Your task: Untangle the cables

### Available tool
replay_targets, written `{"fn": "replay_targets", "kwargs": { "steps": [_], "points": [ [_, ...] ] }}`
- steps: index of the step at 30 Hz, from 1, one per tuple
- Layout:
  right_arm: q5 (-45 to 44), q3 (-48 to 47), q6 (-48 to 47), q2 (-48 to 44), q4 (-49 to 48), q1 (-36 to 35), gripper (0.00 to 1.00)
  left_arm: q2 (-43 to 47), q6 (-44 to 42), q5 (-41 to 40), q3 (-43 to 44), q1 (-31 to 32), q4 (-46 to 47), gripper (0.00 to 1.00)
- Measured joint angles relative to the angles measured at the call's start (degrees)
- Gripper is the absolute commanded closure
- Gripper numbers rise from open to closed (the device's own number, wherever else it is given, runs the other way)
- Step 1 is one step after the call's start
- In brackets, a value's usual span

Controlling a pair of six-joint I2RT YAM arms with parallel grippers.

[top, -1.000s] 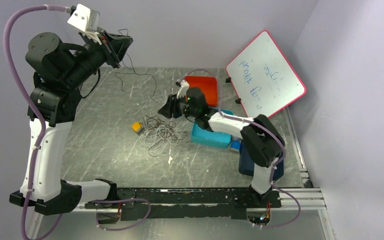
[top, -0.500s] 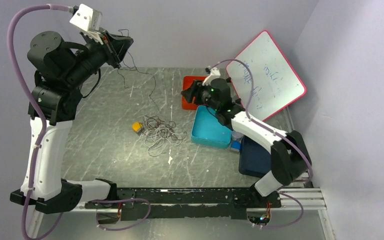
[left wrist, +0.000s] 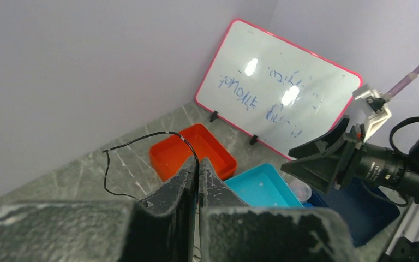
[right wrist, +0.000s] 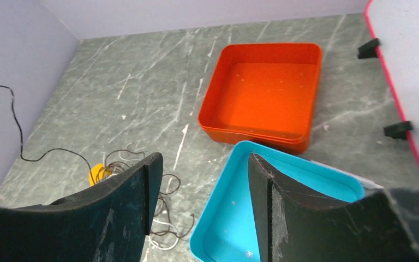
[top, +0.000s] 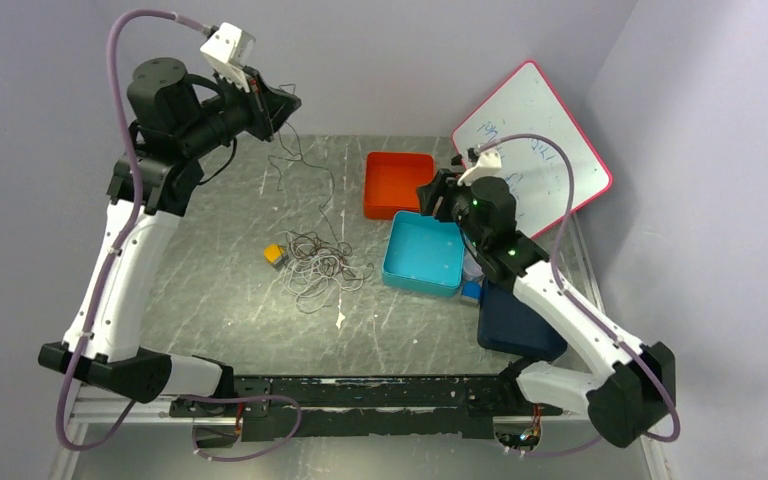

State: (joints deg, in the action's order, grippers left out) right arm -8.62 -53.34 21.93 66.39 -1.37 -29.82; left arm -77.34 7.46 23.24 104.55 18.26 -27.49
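The cables (top: 318, 265) lie in a loose tangle of pale and dark loops near the middle of the worktop (top: 220, 300), just beside a small yellow object (top: 274, 254). One black cable (left wrist: 142, 139), thin and kinked, is drawn up from the side of the tangle to the left end effector (left wrist: 198, 162). That end effector is clenched on the cable, fingers pressed together, and is raised high over the far left part of the worktop, near the back wall (top: 410, 60).

The worktop is a grey-green, stone-patterned surface streaked with pale scratches, enclosed by plain pale lilac walls. An orange tray (top: 398, 183) is set to the right of the tangle toward the back. A teal tray (top: 423, 255) is placed just beside it on the near side; whether the two touch cannot be told. A dark blue tray (top: 520, 325) is seen further right.

The left arm is stretched upward from its base and bent forward at the elbow. The right arm is extended diagonally from its base toward the back. The right end effector (right wrist: 202, 158) is held above the far edge of the teal tray, released, with its fingers apart and nothing between them.

A whiteboard (top: 535, 150) with a pink-red frame is propped at a tilt in the far right corner. Blue handwriting is seen on it but cannot be read.
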Motion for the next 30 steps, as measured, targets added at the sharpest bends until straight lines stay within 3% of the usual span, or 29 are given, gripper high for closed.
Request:
{"fn": "replay_targets", "kwargs": {
  "steps": [9, 21, 30],
  "points": [
    [-2.3, 2.0, -1.6, -8.0, 3.1, 0.3, 0.37, -5.1, 1.0, 2.7, -0.8, 4.4, 4.6, 0.93],
    [-8.1, 3.5, -1.2, -18.1, 3.3, 0.3, 0.37, -16.6, 0.4, 2.7, 7.5, 14.3, 6.2, 0.93],
    [-13.0, 4.8, -1.1, -23.0, 3.7, 0.3, 0.37, -22.5, 0.9, 3.1, 8.2, 18.4, 11.8, 0.93]
  ]
}}
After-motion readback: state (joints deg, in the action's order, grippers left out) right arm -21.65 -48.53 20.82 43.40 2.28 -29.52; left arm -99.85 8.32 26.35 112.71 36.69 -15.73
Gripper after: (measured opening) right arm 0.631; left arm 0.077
